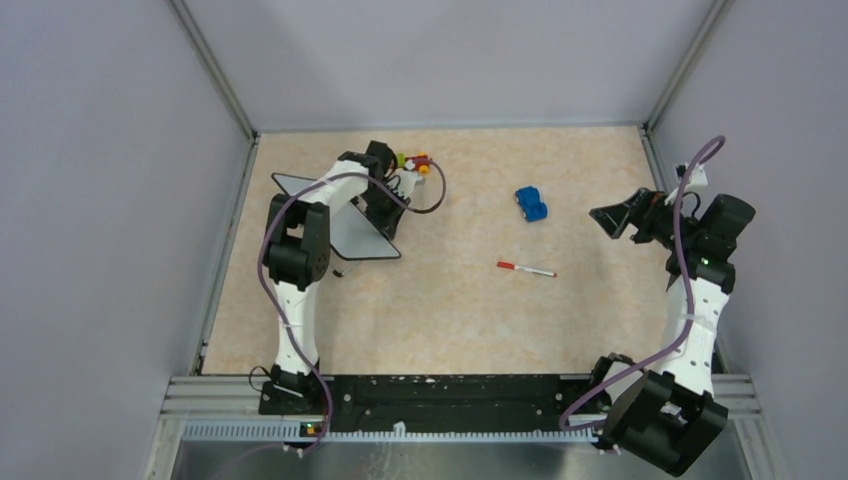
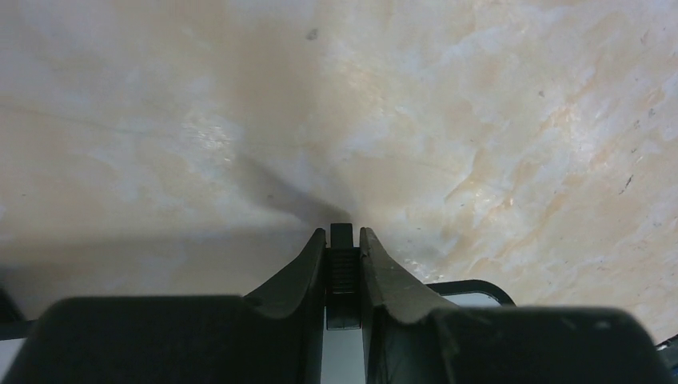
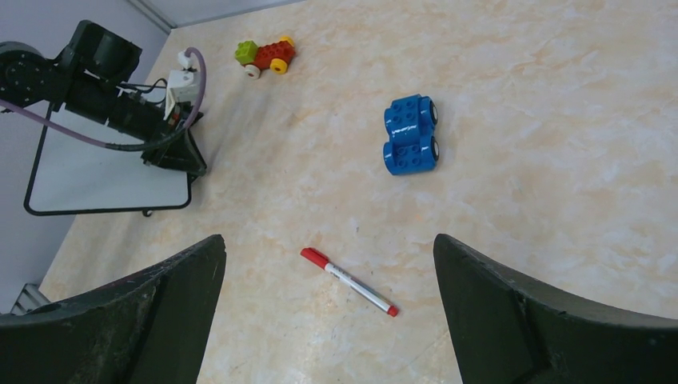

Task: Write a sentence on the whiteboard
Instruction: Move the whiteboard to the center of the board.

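Only the wrist view shows the left gripper [image 2: 342,240] pinching the dark edge of the whiteboard [image 1: 352,236]. Overhead, its long axis runs diagonally, far-left to near-centre. The right gripper [image 3: 328,240] is spread wide.

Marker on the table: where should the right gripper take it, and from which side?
I'd grip the marker on its white barrel near mid-length, coming straight down with the open right gripper, fingers across its length. It lies flat with nothing touching it, so both long sides are free.
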You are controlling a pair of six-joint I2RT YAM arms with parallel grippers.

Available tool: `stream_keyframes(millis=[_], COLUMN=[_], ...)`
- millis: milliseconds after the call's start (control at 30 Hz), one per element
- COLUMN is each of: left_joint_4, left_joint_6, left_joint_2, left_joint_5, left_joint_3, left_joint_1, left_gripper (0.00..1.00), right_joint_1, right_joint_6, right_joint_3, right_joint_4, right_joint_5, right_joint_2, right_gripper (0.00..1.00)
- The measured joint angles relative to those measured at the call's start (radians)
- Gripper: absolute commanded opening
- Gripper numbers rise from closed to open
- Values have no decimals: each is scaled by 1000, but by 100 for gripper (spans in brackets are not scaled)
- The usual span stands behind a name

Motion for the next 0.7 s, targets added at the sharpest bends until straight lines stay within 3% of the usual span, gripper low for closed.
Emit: stream_keyframes(millis=[133, 367, 700], left_joint_4=[24, 89, 115], left_joint_6=[18, 60, 98], left_joint_2=[-40, -124, -191], left_joint_5=[-39, -129, -196], left_joint_3=[-74, -211, -323], left_joint_1=[-42, -158, -423], left_gripper=[0, 0, 0], right_joint_1=[1, 1, 2], right_joint_6=[0, -1, -7], right_joint_3=[0, 0, 0], right_joint_4=[-1, -1, -2], right_joint_5=[0, 2, 7], right_joint_2=[-2, -2, -2], right_gripper=[98, 98, 98])
